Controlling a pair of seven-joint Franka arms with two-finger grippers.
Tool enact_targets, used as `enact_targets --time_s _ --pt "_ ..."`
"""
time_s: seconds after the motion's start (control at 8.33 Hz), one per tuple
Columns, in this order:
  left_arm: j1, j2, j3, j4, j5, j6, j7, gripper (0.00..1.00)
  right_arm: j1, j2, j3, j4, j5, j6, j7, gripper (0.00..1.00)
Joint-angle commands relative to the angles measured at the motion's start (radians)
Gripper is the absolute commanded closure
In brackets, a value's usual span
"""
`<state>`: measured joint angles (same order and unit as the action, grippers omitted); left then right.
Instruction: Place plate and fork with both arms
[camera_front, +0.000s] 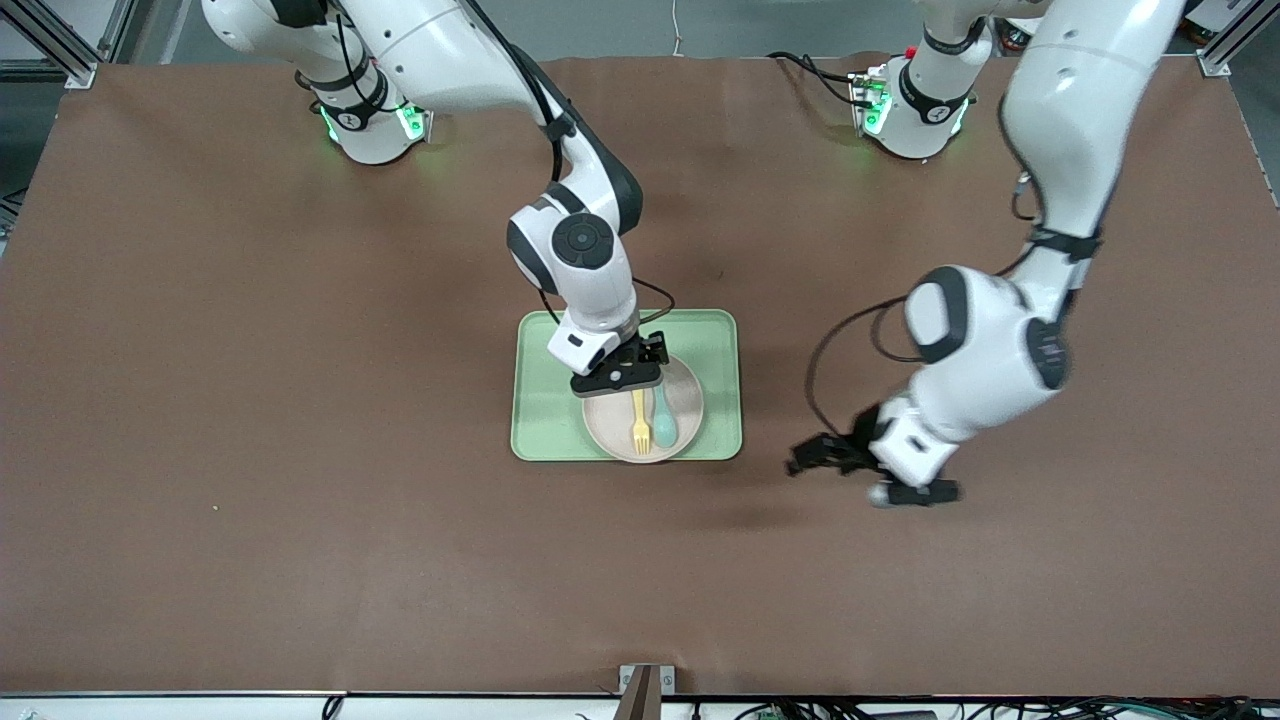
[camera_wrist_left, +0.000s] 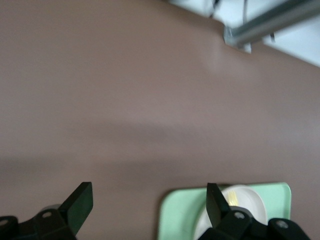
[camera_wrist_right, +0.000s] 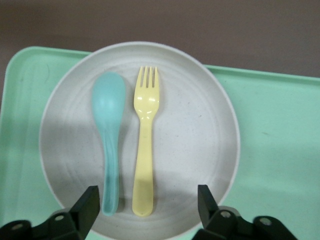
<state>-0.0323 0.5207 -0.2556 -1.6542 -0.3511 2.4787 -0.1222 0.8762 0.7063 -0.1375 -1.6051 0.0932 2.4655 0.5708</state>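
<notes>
Yellow fork (camera_wrist_right: 144, 145) flat on beige plate (camera_wrist_right: 200, 145)

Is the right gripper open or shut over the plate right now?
Open. The right gripper hovers over the plate, fingers spread wide on either side of the fork handle, gripping nothing.

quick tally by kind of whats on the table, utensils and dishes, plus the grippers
Tray: 1, light green
Plate: 1, beige, on the tray
Fork: 1, pale yellow, on the plate
Spoon: 1, teal, on the plate beside the fork
Grippers: 2, both open and empty; right gripper over the plate, left gripper over bare table toward the left arm's end
Total: 6
</notes>
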Motion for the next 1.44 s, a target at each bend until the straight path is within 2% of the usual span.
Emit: enact_targets --time_s 0.0,0.24,0.48,0.6,0.72,0.84,0.96,1.2,1.32 --pt "0.069 -0.121 -0.001 -0.073 0.142 -0.007 -0.071 0.00 0.018 0.036 -0.013 0.021 -0.010 0.035 0.021 0.29" --pt "0.112 -0.221 -0.004 -0.151 0.188 -0.017 -0.102 0.00 0.023 0.059 -0.013 0.027 -0.010 0.041 0.021 0.32" --pt "0.111 -0.293 -0.002 -0.150 0.189 -0.123 -0.108 0.00 0.021 0.071 -0.013 0.030 -0.010 0.049 0.021 0.32" --pt "0.074 -0.348 0.047 -0.147 0.192 -0.200 -0.108 0.00 0.021 0.084 -0.013 0.033 -0.009 0.050 0.023 0.34" --pt "0.012 -0.400 0.129 -0.147 0.201 -0.277 -0.097 0.00 0.018 0.085 -0.013 0.034 -0.009 0.050 0.023 0.36" --pt "-0.030 -0.457 0.163 -0.139 0.284 -0.364 -0.099 0.00 0.020 0.085 -0.013 0.034 -0.007 0.050 0.024 0.41" --pt "-0.044 -0.497 0.165 -0.138 0.329 -0.430 -0.105 0.00 0.023 0.093 -0.014 0.036 -0.012 0.050 0.085 0.48" --pt "-0.072 -0.550 0.173 -0.124 0.360 -0.536 -0.091 0.00 0.033 0.096 -0.014 0.039 -0.013 0.046 0.109 0.51" --pt "-0.067 -0.550 0.189 -0.075 0.366 -0.585 -0.065 0.00 0.037 0.096 -0.016 0.039 -0.013 0.043 0.122 0.60"
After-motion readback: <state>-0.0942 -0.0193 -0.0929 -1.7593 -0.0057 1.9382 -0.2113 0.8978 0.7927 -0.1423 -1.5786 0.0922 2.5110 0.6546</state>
